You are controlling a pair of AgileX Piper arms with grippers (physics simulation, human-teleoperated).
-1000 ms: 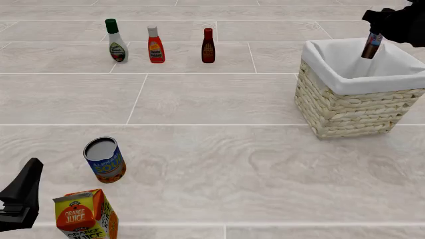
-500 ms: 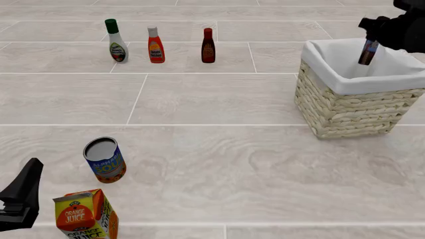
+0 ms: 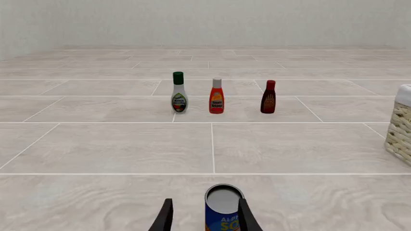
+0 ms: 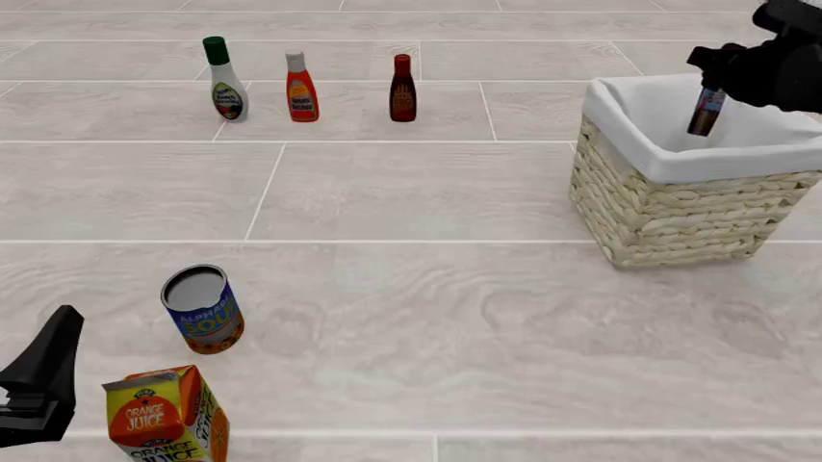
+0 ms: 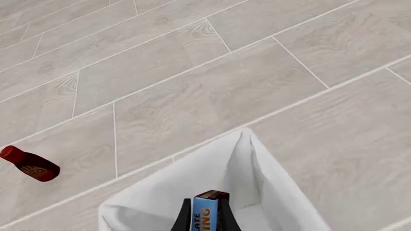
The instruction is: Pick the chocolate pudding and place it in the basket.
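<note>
The chocolate pudding (image 4: 706,112), a small dark brown box, hangs upright just inside the opening of the basket (image 4: 680,207) at the back right. My right gripper (image 4: 711,90) is shut on its top end. In the right wrist view the pudding (image 5: 205,215) shows a blue face between the two black fingers (image 5: 184,219), with the white lining (image 5: 247,180) below it. My left gripper (image 4: 46,366) sits low at the front left, and its fingers (image 3: 165,217) stand open with nothing held.
A blue-and-orange soup can (image 4: 203,309) stands ahead of the left gripper (image 3: 204,211), with an orange juice carton (image 4: 165,416) beside it. Three bottles line the back: green-capped white (image 4: 226,79), red (image 4: 302,88), dark red (image 4: 402,89).
The right gripper has moved down and a little to the left with the pudding, lowering it into the basket's opening. The left arm has stayed still.
</note>
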